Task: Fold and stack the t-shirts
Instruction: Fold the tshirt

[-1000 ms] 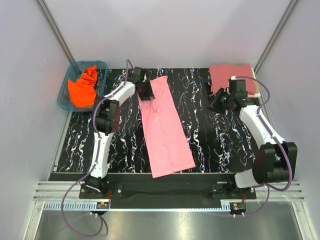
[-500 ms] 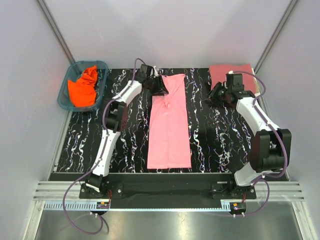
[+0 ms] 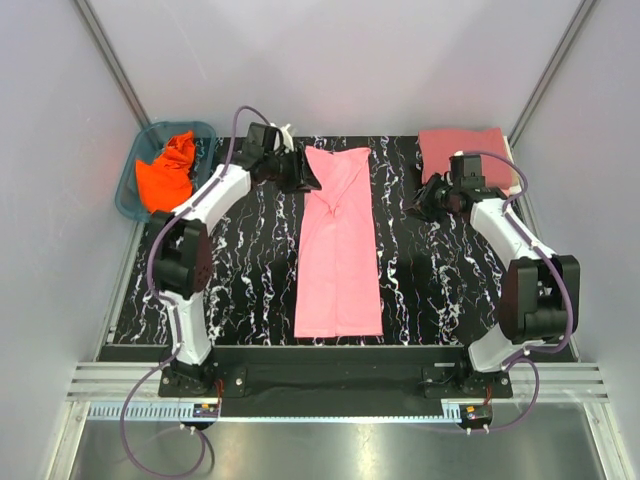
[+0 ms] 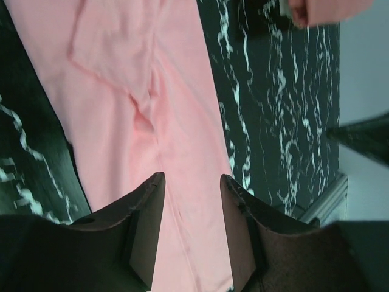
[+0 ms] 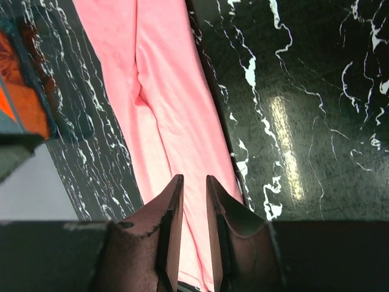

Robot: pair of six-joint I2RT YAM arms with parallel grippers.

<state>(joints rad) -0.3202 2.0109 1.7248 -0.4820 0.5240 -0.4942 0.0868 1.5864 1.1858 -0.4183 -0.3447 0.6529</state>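
A light pink t-shirt lies as a long narrow strip down the middle of the table; it also fills the left wrist view and runs through the right wrist view. My left gripper hovers at the strip's far left corner, open, nothing between its fingers. My right gripper hangs over bare table to the strip's right, narrowly open and empty. A folded rose-red t-shirt rests at the back right. An orange t-shirt is bunched in the basket.
The teal plastic basket stands on the table's back left corner. A pale edge shows under the rose-red shirt. Grey walls close in both sides. The black marbled table is bare on both sides of the pink strip.
The pink shirt swung from slanted to straight. My left gripper opened wider, let go of its far end and rose. The right gripper shifted slightly.
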